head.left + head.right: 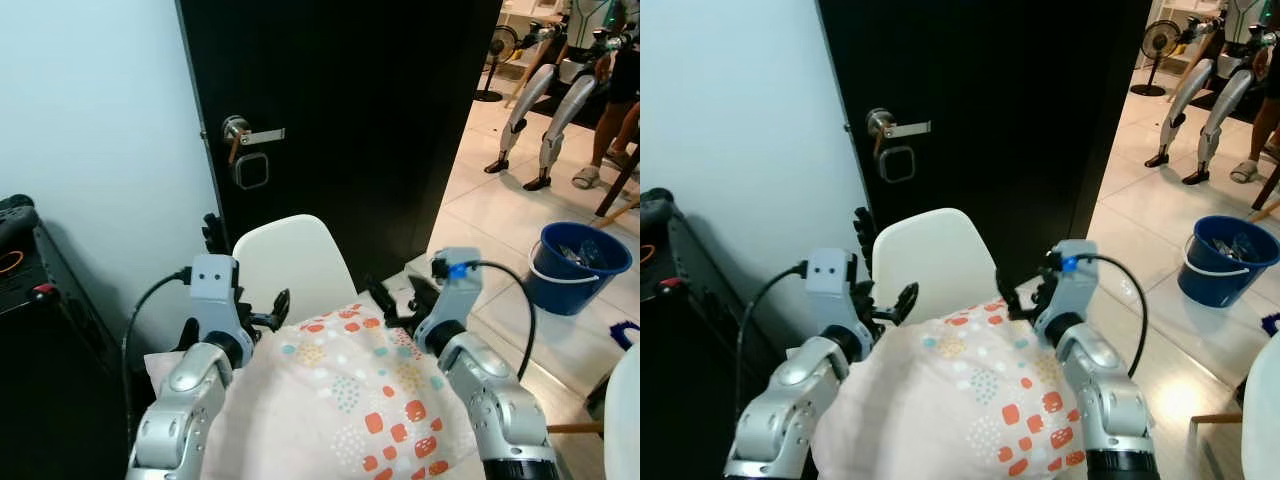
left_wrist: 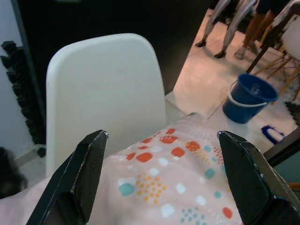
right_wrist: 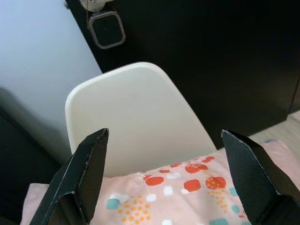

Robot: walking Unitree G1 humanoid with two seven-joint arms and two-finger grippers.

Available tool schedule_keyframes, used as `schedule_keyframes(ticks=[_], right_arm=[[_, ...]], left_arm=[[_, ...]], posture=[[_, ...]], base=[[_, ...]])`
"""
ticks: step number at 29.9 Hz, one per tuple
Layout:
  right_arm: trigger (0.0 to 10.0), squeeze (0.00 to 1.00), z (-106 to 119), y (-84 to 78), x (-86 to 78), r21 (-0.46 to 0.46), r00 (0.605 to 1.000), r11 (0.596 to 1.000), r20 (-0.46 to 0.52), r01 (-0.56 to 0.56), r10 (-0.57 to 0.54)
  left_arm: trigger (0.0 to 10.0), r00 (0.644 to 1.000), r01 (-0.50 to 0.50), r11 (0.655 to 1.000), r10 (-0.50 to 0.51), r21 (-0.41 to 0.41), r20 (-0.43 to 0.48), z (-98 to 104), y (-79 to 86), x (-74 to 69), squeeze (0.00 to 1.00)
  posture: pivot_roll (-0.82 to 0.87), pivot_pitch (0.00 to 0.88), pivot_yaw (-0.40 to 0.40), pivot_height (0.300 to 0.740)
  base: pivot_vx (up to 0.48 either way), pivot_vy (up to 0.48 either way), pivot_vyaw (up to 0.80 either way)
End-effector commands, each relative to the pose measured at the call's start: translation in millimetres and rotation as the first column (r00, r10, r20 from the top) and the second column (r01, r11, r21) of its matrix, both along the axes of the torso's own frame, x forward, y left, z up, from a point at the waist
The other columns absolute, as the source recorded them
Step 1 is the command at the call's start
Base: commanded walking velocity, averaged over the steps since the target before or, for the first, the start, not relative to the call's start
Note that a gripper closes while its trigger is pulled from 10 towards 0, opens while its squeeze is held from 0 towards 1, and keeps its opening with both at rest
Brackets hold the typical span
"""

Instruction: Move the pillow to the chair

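A pale pink pillow with orange, teal and white spots lies low in front of me, its far edge against the backrest of a white chair. My left gripper is at the pillow's far left corner, and my right gripper at its far right corner. In the left wrist view the left gripper stands open, fingers spread wide over the pillow with the chair back beyond. The right gripper is likewise open above the pillow's edge, facing the chair.
A black door with a metal handle stands right behind the chair. A dark cabinet is at the left. On the tiled floor to the right are a blue bucket, another robot's legs and a person's legs.
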State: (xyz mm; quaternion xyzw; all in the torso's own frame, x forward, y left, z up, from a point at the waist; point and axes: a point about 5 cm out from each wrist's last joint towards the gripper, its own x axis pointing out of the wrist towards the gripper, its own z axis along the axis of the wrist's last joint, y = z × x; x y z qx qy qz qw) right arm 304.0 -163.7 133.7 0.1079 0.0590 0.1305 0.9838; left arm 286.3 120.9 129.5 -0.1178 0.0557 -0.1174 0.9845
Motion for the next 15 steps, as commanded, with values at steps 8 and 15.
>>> schedule_keyframes(ticks=[8,15], right_arm=[[10.0,0.00,-7,-13.3,-7.7,-0.051,0.990,0.989,-0.020,0.141,-0.142],[10.0,0.00,-6,-21.8,-12.6,-0.093,0.981,0.977,-0.003,0.192,-0.193]], left_arm=[[10.0,0.999,-0.051,0.998,0.051,-0.031,-0.002,-8,11.7,-3.6,0.00],[10.0,0.999,-0.028,0.999,0.027,0.043,0.022,-11,15.0,-13.8,0.00]], posture=[[-0.03,0.012,-0.024,0.740],[-0.03,0.018,-0.030,0.740]], base=[[-0.398,0.000,-0.44],[-0.444,0.000,-0.19]])
